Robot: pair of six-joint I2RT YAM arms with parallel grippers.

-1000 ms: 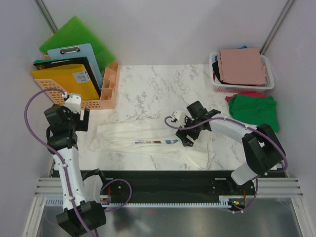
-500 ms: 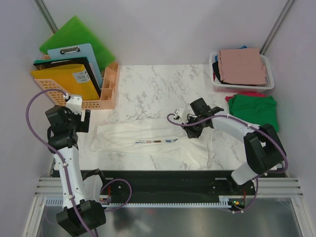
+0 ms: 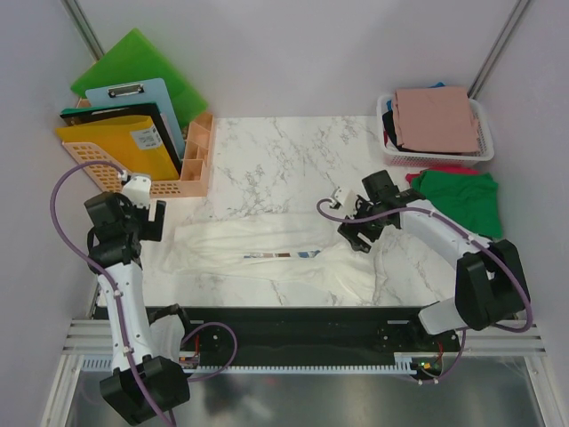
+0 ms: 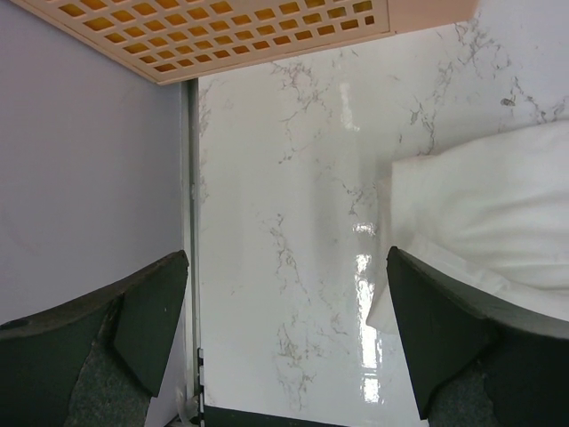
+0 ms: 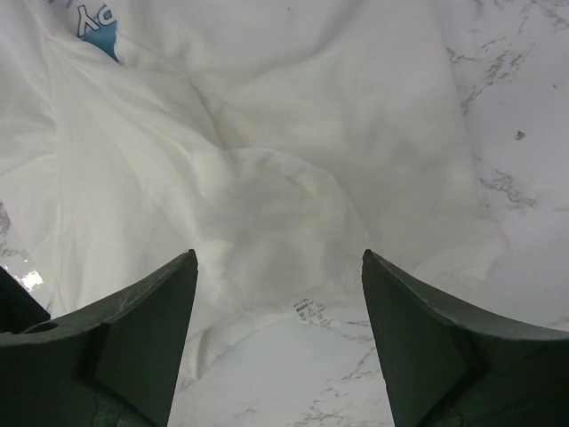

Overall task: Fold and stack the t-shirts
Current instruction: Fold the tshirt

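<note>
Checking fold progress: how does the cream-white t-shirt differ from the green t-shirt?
The cream-white t-shirt lies stretched long along the near edge of the table; the green t-shirt is a compact folded rectangle at the right. The white one shows a small print; the green one looks plain. Both lie flat.

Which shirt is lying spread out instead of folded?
The cream-white t-shirt, stretched across the near side of the marble table. The green t-shirt and pink t-shirt sit folded at the right.

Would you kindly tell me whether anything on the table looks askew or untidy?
The cream-white t-shirt lies in a rumpled, uneven strip along the near edge, its right end bunched beneath the open right tool. Nothing else stands out.
</note>
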